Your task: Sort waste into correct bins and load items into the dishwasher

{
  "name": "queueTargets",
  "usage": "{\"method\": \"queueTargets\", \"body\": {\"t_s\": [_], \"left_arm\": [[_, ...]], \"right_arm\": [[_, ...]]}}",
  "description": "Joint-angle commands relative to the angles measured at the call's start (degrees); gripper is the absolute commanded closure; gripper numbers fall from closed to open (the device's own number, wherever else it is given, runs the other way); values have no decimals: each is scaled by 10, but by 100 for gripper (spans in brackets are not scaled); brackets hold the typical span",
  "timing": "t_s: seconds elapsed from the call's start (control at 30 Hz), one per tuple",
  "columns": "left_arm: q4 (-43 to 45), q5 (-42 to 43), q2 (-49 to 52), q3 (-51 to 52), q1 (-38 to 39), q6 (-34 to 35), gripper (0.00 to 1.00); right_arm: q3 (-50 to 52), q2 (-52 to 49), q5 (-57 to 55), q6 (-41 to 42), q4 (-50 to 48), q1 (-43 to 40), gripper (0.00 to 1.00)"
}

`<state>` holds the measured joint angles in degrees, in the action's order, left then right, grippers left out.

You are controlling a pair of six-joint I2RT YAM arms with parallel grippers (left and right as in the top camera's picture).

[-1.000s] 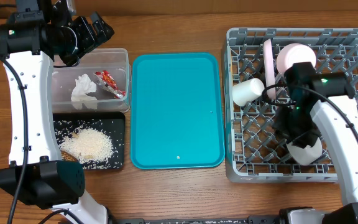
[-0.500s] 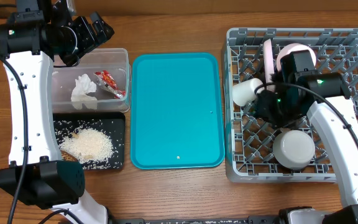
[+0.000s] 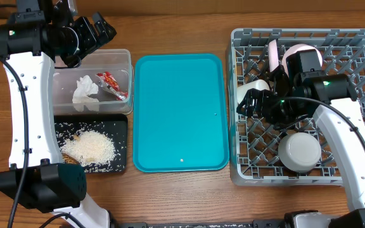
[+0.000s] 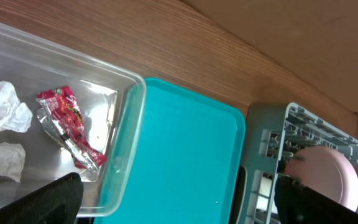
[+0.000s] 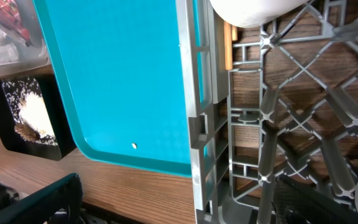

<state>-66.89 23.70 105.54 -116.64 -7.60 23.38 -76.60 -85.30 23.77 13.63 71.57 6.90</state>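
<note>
Grey grid rack (image 3: 234, 161); teal tray (image 3: 181, 113); red wrapper (image 3: 114, 86); white tissue (image 3: 84, 92).

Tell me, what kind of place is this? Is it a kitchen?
Probably a robot's practice spot set up like kitchen clean-up, not a real kitchen. A grey dish rack holds a white cup, a clear tub holds a crumpled tissue, and a black tray holds rice scraps, all on one wooden table.

Wooden table (image 3: 182, 196), bearing clear tub (image 3: 130, 71), black tray (image 3: 120, 126), teal tray (image 3: 179, 107), grey dish rack (image 3: 258, 172)
</note>
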Motion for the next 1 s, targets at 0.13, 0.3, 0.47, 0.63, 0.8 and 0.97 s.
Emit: {"method": "queueTargets", "body": {"t_s": [0.13,0.3,0.47,0.63,0.8,0.97], "left_arm": [[0,-3,-4,-7,1,-17,0],[0,-3,-4,-7,1,-17,0],[0,-3,-4,-7,1,-17,0],[0,-3,-4,-7,1,-17,0],[0,-3,-4,-7,1,-17,0],[0,-3,-4,-7,1,-17,0]], "right_arm": [[-13,14,7,-6,-2,2,0],[-13,14,7,-6,-2,2,0],[-13,14,7,-6,-2,2,0],[-13,14,7,-6,-2,2,0],[-13,14,-14,-20,-1,2,0],[-13,14,-78,-21,-4,2,0]]}}
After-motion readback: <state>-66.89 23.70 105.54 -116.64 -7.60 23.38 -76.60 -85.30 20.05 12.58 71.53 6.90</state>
